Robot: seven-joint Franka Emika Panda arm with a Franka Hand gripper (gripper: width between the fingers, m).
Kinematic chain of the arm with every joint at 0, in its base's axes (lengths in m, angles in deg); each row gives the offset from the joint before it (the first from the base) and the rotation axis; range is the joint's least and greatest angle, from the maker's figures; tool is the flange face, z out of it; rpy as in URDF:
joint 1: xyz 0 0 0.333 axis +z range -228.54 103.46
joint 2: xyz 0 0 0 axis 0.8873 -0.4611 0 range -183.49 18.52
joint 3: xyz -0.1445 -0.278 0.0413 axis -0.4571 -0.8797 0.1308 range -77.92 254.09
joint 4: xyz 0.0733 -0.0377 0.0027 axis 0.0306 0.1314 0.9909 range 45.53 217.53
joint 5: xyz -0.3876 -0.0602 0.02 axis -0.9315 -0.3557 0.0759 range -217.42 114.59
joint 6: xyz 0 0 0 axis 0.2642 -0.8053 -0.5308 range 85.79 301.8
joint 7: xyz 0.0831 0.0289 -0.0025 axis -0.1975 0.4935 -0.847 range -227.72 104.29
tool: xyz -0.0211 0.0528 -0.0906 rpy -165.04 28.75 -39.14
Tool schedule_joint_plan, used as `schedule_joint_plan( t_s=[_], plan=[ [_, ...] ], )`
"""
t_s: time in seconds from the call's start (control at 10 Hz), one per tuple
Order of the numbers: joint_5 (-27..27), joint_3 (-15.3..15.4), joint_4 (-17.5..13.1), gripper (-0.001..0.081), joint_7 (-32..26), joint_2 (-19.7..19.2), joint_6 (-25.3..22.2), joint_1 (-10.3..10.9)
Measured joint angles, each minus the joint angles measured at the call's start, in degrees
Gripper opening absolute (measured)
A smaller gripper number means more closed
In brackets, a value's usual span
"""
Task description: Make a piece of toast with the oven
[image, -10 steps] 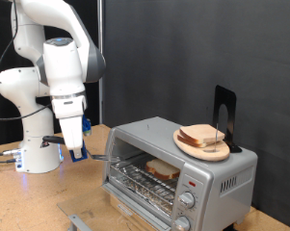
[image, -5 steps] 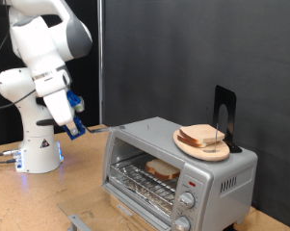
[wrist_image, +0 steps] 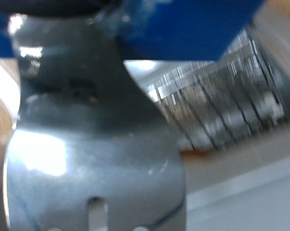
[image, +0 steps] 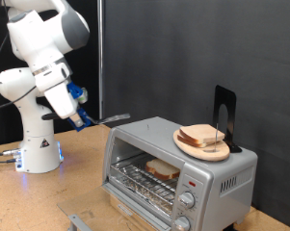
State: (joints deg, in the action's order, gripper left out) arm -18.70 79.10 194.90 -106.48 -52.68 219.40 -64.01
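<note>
Toast [image: 164,169] lies on the wire rack inside the oven [image: 180,166], whose door hangs open toward the exterior view's bottom. I see more bread slices [image: 203,138] on a round wooden plate [image: 201,147] on the oven roof, with a black stand [image: 224,115] behind them. The gripper [image: 83,116] hangs at the exterior view's left, above the bench [image: 29,202] and apart from the oven, clamped on the handle of a metal spatula [image: 114,119] whose blade reaches toward the oven's top corner. Only the exterior view gives this layout. The wrist view fills instead with the spatula's slotted blade [wrist_image: 87,154], blurred and cut off by the frame, with blue gripper parts above and the oven rack [wrist_image: 217,101] beyond. I can make out the blue fingers themselves in the exterior view. The arm's white base [image: 37,144] stands on the bench.
</note>
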Motion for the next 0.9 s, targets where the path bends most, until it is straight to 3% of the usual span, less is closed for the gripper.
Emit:
schedule_joint_plan(
  t_s=[0.2,0.4,0.9],
  plan=[
    [5.4,2.3,0.1,0.04,4.5,1.2,0.1,3.1],
    [6.4,6.9,0.2,0.04,10.3,1.6,1.4,4.7],
    [10.0,19.1,1.7,0.04,18.3,1.1,12.7,9.4]
  ],
)
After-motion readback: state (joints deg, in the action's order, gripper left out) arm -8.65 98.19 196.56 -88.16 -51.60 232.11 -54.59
